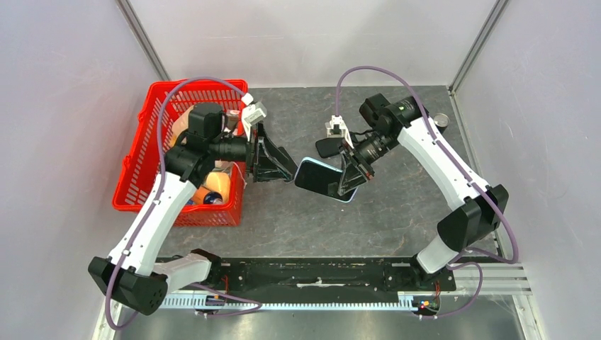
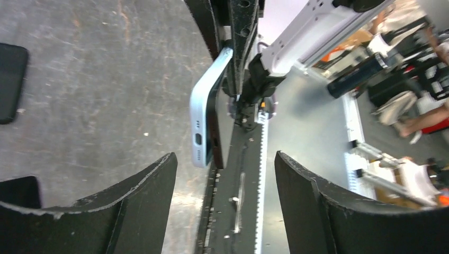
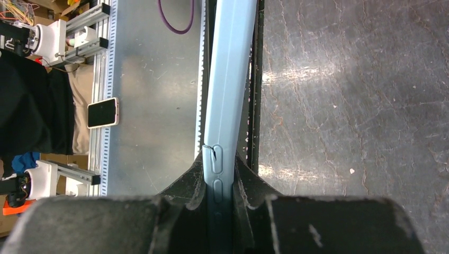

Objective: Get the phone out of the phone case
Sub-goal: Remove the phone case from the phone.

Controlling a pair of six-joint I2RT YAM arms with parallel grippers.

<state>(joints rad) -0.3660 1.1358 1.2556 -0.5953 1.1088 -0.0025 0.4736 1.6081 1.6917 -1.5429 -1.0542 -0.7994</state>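
Note:
The phone, dark screen facing up, sits in a light blue phone case and is held in the air above the middle of the table. My right gripper is shut on the right end, and its wrist view shows both fingers pressed against the case at the side buttons, gripper. My left gripper stands open just off the phone's left end. In its wrist view the case's end with the charging port hangs ahead of the gripper, not between the fingers. The phone's dark edge shows beside the case.
A red basket holding several items stands at the left, under the left arm. A flat black object lies on the table behind the phone and appears at the left edge of the left wrist view. A small round metal piece sits far right.

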